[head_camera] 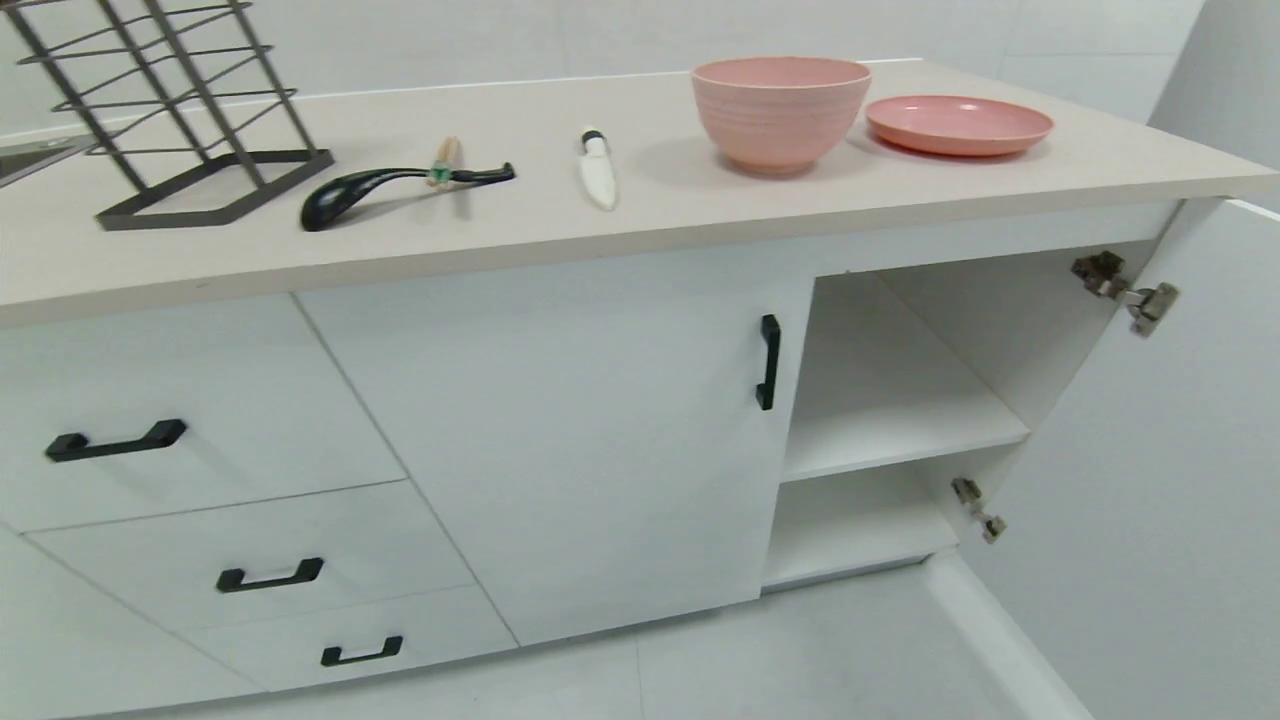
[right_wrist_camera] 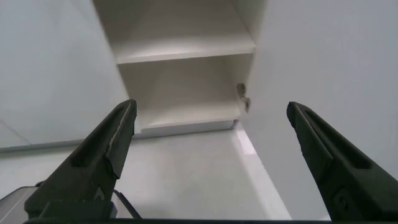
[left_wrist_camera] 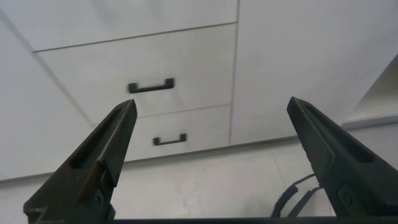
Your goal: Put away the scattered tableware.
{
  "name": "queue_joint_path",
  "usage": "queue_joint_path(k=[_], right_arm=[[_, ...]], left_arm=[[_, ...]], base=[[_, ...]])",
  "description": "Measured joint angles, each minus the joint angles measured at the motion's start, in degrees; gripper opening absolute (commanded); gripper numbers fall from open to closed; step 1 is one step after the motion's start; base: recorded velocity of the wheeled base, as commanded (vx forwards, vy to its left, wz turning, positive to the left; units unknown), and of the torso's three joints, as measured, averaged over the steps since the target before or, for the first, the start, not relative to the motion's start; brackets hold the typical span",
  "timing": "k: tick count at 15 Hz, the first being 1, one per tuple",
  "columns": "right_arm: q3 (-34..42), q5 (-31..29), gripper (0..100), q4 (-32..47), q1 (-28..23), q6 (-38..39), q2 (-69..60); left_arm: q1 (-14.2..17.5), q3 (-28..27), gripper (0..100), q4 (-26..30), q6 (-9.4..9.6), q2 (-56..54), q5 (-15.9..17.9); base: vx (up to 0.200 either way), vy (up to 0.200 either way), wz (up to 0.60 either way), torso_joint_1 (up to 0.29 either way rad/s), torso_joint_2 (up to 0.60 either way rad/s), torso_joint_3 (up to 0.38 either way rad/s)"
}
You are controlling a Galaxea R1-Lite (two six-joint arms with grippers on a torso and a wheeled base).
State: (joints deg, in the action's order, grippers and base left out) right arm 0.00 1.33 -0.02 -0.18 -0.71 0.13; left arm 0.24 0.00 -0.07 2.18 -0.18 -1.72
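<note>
Low and nearest: left gripper (left_wrist_camera: 211, 102) and right gripper (right_wrist_camera: 211, 104) spread wide, holding nothing. Cupboard door (head_camera: 1150, 480) open. Farther, on counter (head_camera: 650, 215): black ladle (head_camera: 370, 183), white knife (head_camera: 598, 170), pink bowl (head_camera: 780, 110), pink plate (head_camera: 958, 123). Judged: nothing stowed yet, all four pending.

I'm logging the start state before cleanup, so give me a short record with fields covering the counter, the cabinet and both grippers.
Counter: pink bowl beside pink plate on the right; white utensil mid-counter; black ladle with a small wooden piece at its handle; wire rack on the left
Cabinet: right door open, two shelves showing; three drawers shut
Left gripper: fingers open, facing the drawers
Right gripper: fingers open, facing the open compartment
</note>
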Motion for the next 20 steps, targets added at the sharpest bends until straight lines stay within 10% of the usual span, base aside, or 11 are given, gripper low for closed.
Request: queue_joint_path(k=[4, 20], right_arm=[[0.00, -0.10, 100, 0.02, -0.02, 0.05, -0.04], [0.00, -0.22, 100, 0.07, 0.00, 0.55, -0.09]], left_arm=[[-0.04, 0.00, 100, -0.09, -3.49, 0.00, -0.99], [-0.06, 0.00, 100, 0.02, -2.02, 0.07, -1.18]], base=[[0.000, -0.100, 0.00, 0.004, 0.00, 0.002], [0.038, -0.013, 0.00, 0.001, 0.00, 0.000]])
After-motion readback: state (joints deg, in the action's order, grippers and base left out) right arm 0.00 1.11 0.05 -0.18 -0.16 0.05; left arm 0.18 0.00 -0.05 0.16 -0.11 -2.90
